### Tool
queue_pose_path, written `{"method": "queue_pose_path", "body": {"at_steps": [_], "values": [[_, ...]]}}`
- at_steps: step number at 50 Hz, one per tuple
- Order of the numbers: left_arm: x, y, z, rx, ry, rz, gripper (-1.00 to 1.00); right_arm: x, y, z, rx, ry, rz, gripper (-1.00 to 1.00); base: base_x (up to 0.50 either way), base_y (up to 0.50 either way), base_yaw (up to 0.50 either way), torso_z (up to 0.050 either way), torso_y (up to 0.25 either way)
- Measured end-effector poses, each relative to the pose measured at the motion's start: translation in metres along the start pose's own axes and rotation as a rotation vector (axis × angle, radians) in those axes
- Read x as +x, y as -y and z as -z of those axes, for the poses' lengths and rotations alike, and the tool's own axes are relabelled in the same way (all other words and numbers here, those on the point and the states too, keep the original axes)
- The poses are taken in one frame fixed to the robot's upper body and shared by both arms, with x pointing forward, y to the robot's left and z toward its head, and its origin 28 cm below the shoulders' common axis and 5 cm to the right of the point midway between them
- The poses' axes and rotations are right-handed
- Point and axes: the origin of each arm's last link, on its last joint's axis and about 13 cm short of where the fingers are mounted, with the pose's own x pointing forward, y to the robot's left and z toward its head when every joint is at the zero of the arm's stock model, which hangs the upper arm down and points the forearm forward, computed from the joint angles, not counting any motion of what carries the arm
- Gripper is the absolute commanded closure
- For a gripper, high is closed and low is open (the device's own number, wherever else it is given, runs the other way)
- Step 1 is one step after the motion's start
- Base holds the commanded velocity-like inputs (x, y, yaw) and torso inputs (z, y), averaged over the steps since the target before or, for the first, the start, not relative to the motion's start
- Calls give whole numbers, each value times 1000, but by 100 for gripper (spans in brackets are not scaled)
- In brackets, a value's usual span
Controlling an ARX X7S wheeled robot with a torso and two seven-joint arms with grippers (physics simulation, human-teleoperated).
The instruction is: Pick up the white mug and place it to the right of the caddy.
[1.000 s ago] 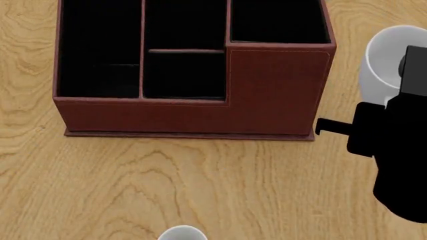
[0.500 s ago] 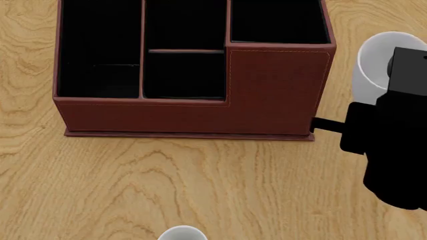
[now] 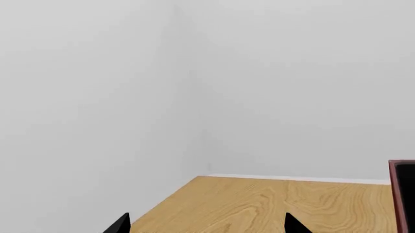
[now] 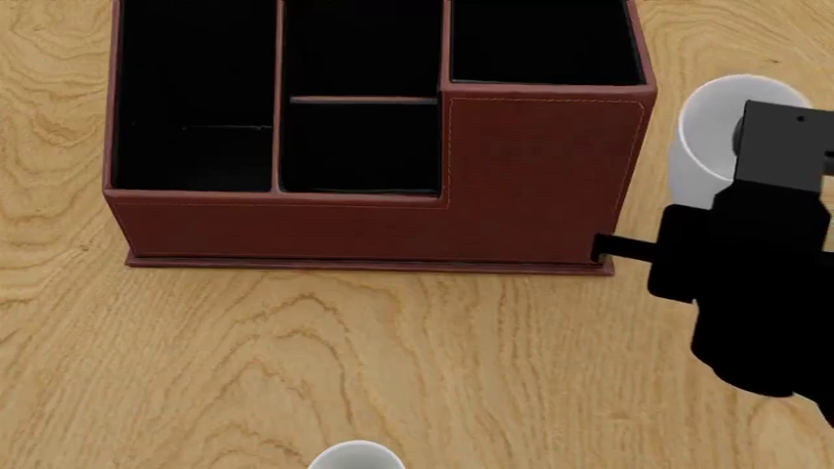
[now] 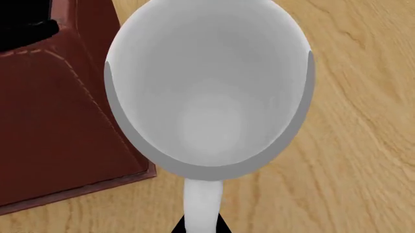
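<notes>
A wooden counter (image 4: pixel 391 352) is seen from the head view, and most of its upper left part is taken up by the caddy (image 4: pixel 378 137), a reddish-brown box with black-lined compartments and a taller section at its right front corner. Near the lower edge of that view, below the caddy and well apart from it, the rounded white rim of a second cup (image 4: pixel 355 455) is partly shown; no more of it can be made out. To the right of the caddy, just beside its taller corner, the white mug (image 4: pixel 710 132) is seen upright, with its open mouth turned upward. The lower right part of the mug is covered by the black body of the right arm (image 4: pixel 756 293).

In the right wrist view the mug (image 5: pixel 207 97) is looked into from above, with the caddy's brown wall (image 5: pixel 58 121) just beside it and the handle (image 5: pixel 202 204) pointing toward the camera. The handle is flanked at its end by the dark tips of the right claw (image 5: pixel 202 225), which are closed in tight against it. Whether the mug rests on the counter or is held above it cannot be told.

In the left wrist view only the two black tips of the left claw (image 3: pixel 207 225) are shown, set wide apart with nothing between them, over bare counter (image 3: pixel 272 204) before a pale wall (image 3: pixel 194 87).
</notes>
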Motion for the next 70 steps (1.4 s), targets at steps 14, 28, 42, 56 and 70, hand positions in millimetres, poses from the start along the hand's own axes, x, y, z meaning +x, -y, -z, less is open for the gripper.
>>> {"method": "queue_pose_path", "body": {"at_steps": [14, 28, 42, 56, 70], "values": [[0, 0, 1, 5, -3, -1, -100, 9, -3, 3, 3, -18, -7, 100, 0, 0, 0, 0, 1], [0, 1, 2, 9, -6, -1, -100, 20, -4, 6, 11, -39, -3, 100, 0, 0, 0, 0, 1], [0, 2, 3, 12, -9, 1, -100, 30, -3, 10, 21, -59, 9, 100, 0, 0, 0, 0, 0], [1, 3, 5, 16, -14, 2, -100, 40, -3, 13, 27, -79, 16, 100, 0, 0, 0, 0, 1], [1, 3, 6, 16, -16, 3, -100, 47, -4, 16, 28, -94, 17, 100, 0, 0, 0, 0, 1]]}}
